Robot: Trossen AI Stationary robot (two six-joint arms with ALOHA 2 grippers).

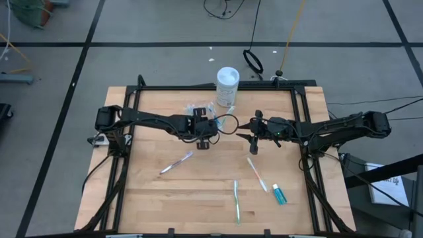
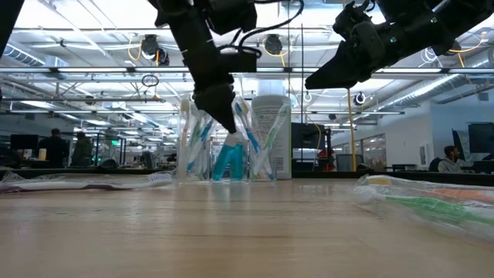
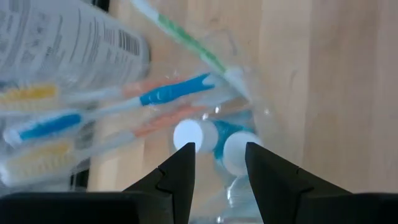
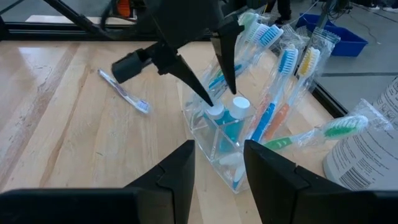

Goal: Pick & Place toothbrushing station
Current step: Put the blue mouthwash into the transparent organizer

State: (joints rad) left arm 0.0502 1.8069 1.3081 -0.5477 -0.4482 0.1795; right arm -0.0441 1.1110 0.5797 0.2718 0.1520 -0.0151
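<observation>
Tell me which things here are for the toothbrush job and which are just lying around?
For the job:
clear cup holding wrapped toothbrushes and toothpaste tubes
loose toothbrushes on the table
loose toothpaste tube
left gripper, open, reaching into the cup
right gripper, open, waiting nearby

Just lying about:
tall white container
black cable loop on the floor

Seeing left gripper (image 3: 216,163) fingers apart, over clear cup (image 3: 249,93). Two white-capped toothpaste tubes (image 3: 219,144) inside, between fingertips. Wrapped toothbrushes (image 3: 168,93) fan out of cup; white container (image 3: 62,37) beside.
</observation>
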